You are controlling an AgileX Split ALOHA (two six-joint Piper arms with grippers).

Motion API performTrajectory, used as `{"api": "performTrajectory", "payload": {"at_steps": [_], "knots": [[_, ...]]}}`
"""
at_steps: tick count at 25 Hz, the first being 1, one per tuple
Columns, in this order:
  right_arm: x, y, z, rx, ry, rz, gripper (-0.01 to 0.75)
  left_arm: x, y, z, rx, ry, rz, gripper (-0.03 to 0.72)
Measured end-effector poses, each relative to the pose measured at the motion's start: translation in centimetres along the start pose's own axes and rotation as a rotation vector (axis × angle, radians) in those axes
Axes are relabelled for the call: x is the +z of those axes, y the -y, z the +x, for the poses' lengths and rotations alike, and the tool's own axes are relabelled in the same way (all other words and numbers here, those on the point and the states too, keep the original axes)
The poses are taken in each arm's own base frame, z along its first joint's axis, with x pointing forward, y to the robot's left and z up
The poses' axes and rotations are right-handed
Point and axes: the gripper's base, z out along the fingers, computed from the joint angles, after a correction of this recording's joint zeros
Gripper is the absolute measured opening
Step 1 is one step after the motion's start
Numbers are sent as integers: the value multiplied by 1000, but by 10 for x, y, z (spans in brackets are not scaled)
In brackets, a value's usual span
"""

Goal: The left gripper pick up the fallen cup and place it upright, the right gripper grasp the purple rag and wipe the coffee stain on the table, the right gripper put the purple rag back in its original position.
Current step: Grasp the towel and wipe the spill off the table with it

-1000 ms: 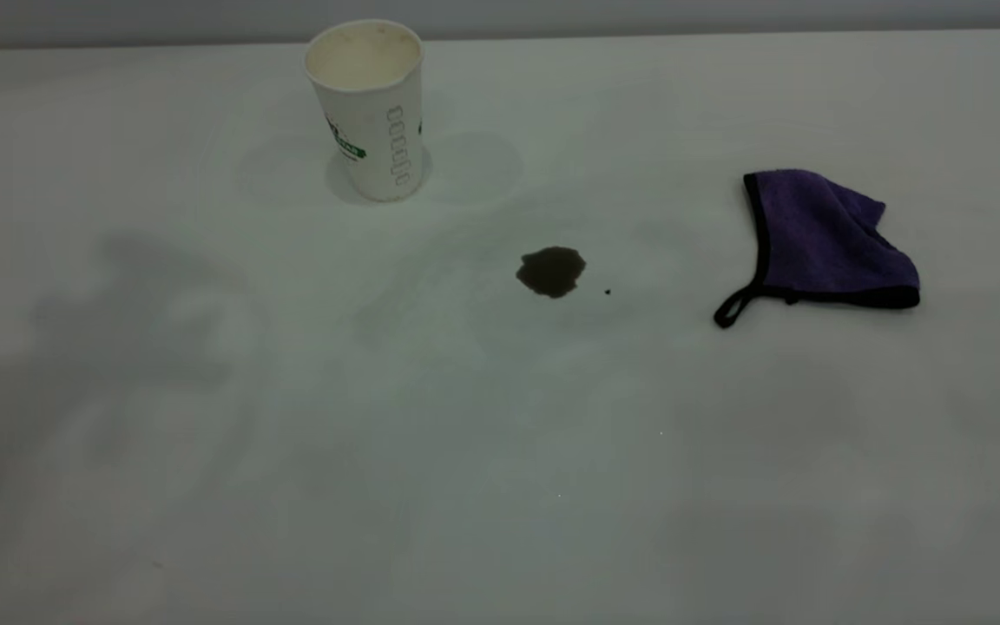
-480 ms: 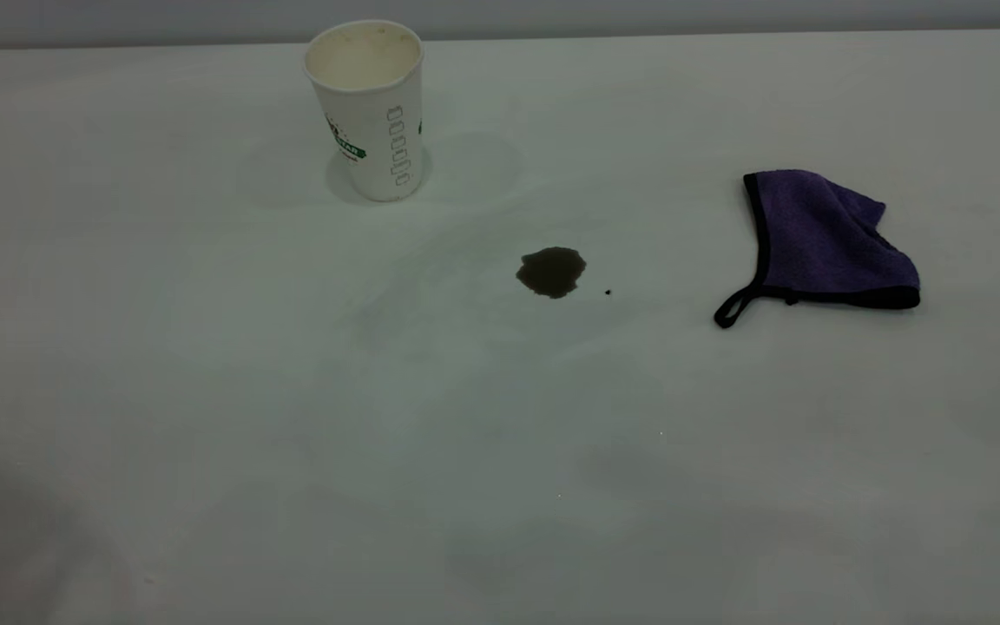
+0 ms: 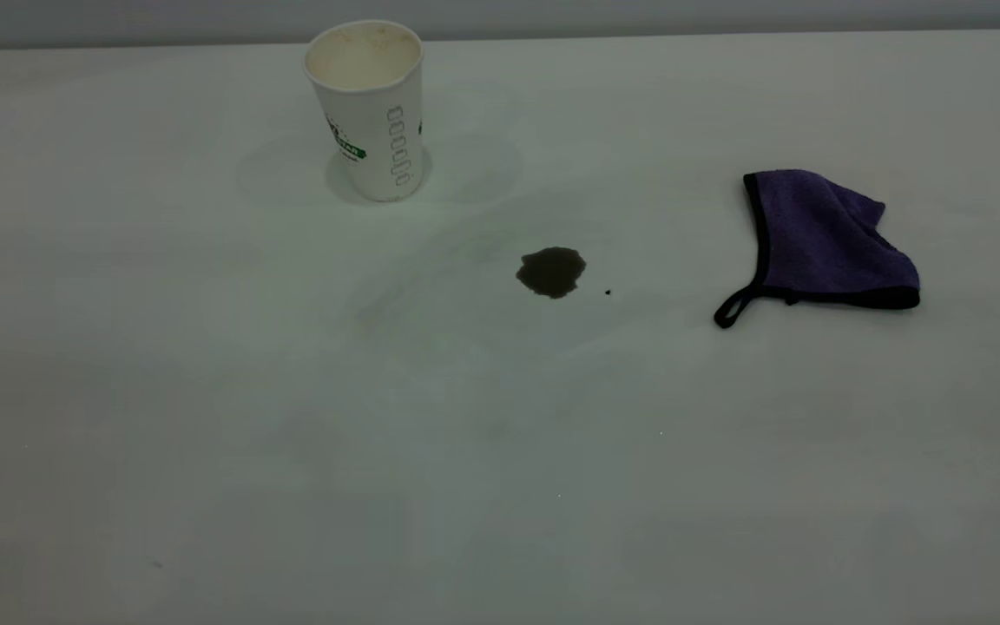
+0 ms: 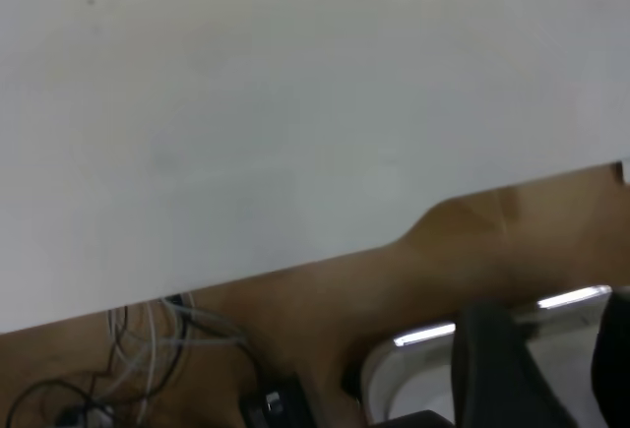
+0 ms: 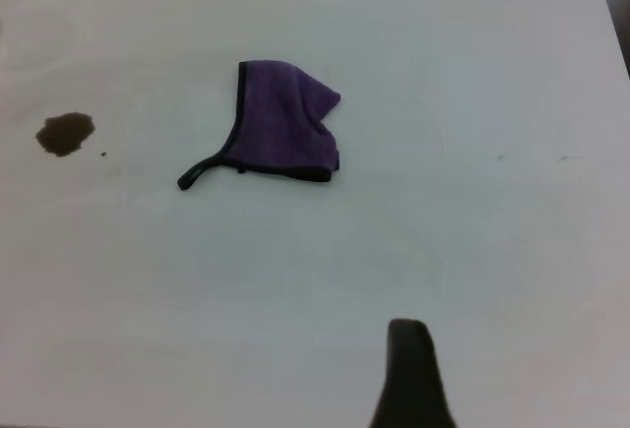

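We found the white paper cup (image 3: 367, 108) upright; the dark brown coffee stain (image 3: 551, 271) unwiped, the purple terry rag (image 3: 825, 239) ungrasped. Both grippers' jaw states: cannot tell.

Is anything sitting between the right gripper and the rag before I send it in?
Nothing visible. In the right wrist view, only bare table lies between the finger and the purple rag. The coffee stain sits off to one side, and the cup stands upright beyond it.
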Motion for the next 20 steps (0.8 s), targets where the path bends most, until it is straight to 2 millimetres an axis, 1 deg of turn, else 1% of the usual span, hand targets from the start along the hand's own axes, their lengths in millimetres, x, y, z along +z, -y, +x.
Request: {"api": "performTrajectory", "payload": {"at_steps": [4,7,11,16,20], "knots": [[0,0,0,0,0,0,588,1,1,22,-2,75,-34,319],[0,0,0,0,0,0,588,2,1,34,3,133,-63,319],[0,0,0,0,0,0,588,-2,1,43,-15,217,-90,319],[0,0,0,0,0,0,588,-7,-2,52,-73,282,-145,319],[0,0,0,1,0,0,588,-10,-2,58,-87,326,-161,319]]}}
